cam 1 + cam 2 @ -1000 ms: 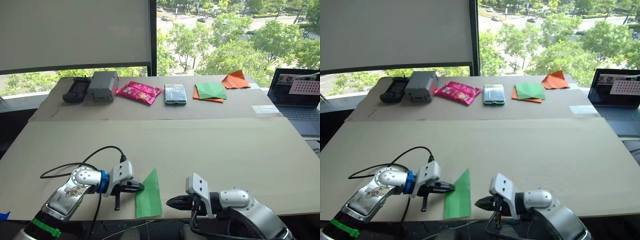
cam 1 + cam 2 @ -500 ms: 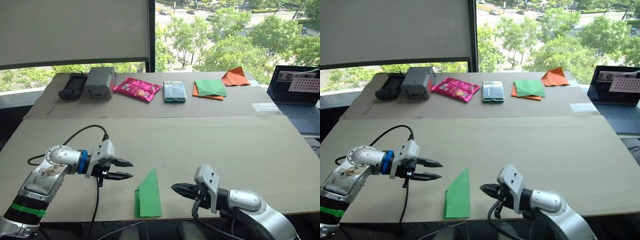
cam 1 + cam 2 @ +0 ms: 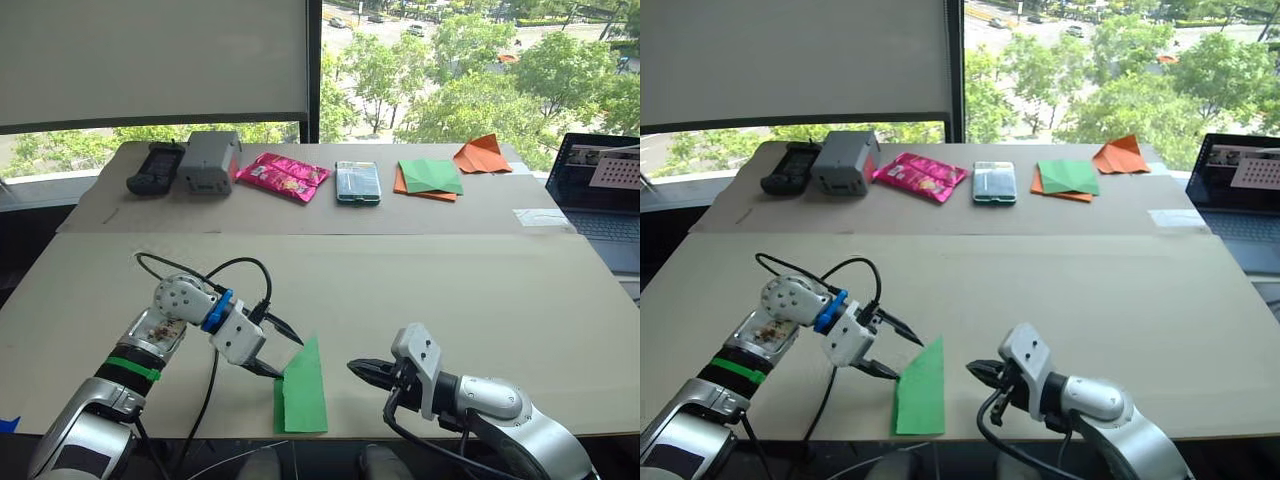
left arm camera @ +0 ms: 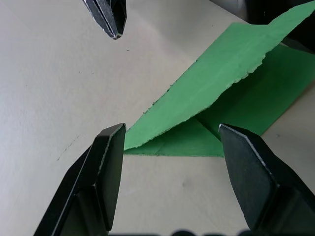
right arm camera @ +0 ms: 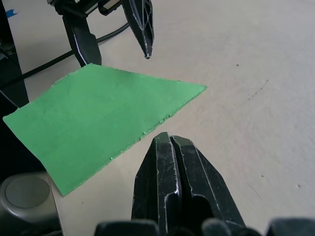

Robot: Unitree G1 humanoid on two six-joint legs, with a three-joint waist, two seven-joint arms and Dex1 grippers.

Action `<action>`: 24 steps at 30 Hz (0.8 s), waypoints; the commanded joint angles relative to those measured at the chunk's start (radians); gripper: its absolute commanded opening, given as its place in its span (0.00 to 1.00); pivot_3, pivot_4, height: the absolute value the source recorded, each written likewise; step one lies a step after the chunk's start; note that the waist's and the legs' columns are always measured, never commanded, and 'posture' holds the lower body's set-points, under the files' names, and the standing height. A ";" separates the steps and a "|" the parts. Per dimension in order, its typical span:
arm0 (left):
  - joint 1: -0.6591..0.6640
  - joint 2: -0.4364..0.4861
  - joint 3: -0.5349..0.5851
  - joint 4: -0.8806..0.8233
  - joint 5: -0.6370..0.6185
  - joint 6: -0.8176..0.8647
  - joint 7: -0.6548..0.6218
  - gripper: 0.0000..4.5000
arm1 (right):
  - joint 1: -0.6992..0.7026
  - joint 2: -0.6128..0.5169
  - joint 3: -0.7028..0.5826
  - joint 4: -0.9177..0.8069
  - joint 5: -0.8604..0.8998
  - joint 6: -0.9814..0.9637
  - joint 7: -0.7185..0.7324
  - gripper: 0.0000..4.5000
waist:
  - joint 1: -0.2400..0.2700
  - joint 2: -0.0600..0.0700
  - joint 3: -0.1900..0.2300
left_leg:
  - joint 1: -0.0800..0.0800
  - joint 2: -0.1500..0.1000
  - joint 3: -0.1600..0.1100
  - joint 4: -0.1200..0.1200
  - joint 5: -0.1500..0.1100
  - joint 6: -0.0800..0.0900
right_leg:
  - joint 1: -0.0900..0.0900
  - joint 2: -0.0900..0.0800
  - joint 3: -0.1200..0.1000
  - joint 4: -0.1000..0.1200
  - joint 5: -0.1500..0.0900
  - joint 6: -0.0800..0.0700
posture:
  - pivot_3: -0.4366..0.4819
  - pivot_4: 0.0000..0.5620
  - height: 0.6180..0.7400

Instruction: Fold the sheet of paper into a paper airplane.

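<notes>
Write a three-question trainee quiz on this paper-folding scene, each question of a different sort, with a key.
1. True or false: the left hand is shut on the sheet of paper.
2. Multiple choice: the right hand is (A) open over the paper, (B) shut, beside the paper's right edge, (C) holding the orange paper triangle.
3. Fill in: at the back of the table, the pink packet lies between the grey box and the ____.

Key
1. False: its fingers stand open at the paper's left edge, and the upper flap is lifted.
2. B.
3. The small clear case.
</notes>
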 commanded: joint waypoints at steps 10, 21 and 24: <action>-0.084 0.003 -0.079 0.111 -0.039 -0.122 -0.004 0.00 | 0.002 0.002 -0.020 -0.025 0.004 -0.006 -0.035 0.00 | -0.001 0.000 0.000 | 0.000 0.000 -0.001 0.007 0.001 0.001 | -0.001 0.000 0.000 0.007 0.000 0.000 | 0.48 0.27 1.00; -0.025 0.031 0.015 0.051 0.087 0.042 0.202 0.00 | -0.047 0.031 -0.049 0.029 -0.036 -0.043 -0.087 0.00 | -0.004 0.000 0.000 | -0.002 0.000 -0.001 0.008 0.001 0.001 | 0.001 0.000 0.000 0.008 0.000 0.000 | 0.48 0.27 1.00; 0.058 0.065 0.083 -0.100 0.074 0.313 0.314 0.00 | -0.066 0.041 -0.089 0.037 -0.047 -0.055 -0.112 0.00 | -0.014 0.001 0.000 | -0.001 0.000 -0.001 0.008 0.001 0.001 | 0.001 0.000 -0.001 0.009 0.000 0.001 | 0.48 0.27 1.00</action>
